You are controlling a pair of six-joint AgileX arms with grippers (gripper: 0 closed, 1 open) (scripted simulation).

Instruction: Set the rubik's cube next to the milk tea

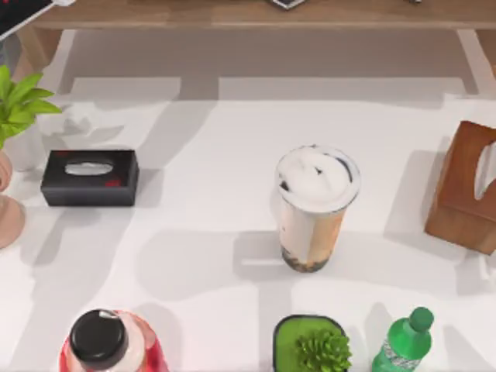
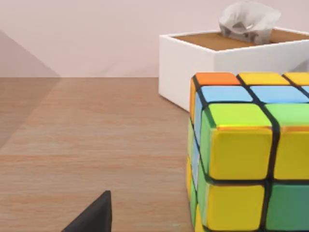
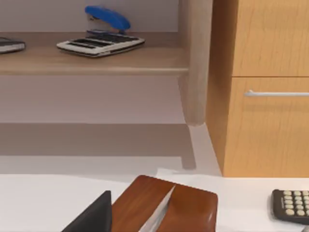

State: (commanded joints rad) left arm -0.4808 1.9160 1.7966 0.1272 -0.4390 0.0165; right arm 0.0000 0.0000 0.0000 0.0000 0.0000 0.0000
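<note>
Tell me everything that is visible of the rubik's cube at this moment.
The rubik's cube appears in the left wrist view, close to the camera. It is a glossy puzzle cube with yellow, green, orange and light blue squares on a black grid. It sits upright on a wooden surface, in front of a white tissue box. Nothing grips it; part of it is cut off by the picture's edge.

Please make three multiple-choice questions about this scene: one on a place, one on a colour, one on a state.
1. What stands on the table to the left of the milk tea?
A. black tissue box
B. blue stapler
C. calculator

2. What colour is the cap of the bottle at the table's lower right?
A. black
B. green
C. white

3. How does the milk tea stand?
A. tipped over
B. upright
C. lifted

Answers: 1 A, the black tissue box lies at the left. 2 B, the green bottle has a green cap. 3 B, its base rests on the table.
</note>
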